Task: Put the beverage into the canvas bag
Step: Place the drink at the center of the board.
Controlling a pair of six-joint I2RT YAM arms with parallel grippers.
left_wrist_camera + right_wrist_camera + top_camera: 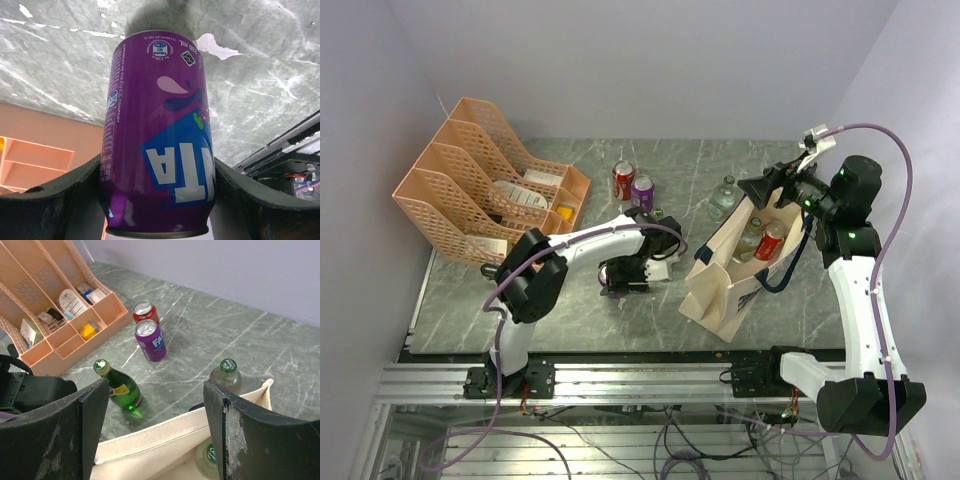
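This is looking like a robot lab. The left arm [595, 240] and the right arm [860, 295] are sitting bolted to a metal rail [650, 378] at the edge of a grey stone-look desk [610, 318]. Plain pale walls [670, 60] are closing it in, and loose wires [670, 440] are hanging below.

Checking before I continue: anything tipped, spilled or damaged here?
Nothing stands out: the purple can, red can, green bottle and clear bottle stand upright on the table; no spill shows; the canvas bag stands open.
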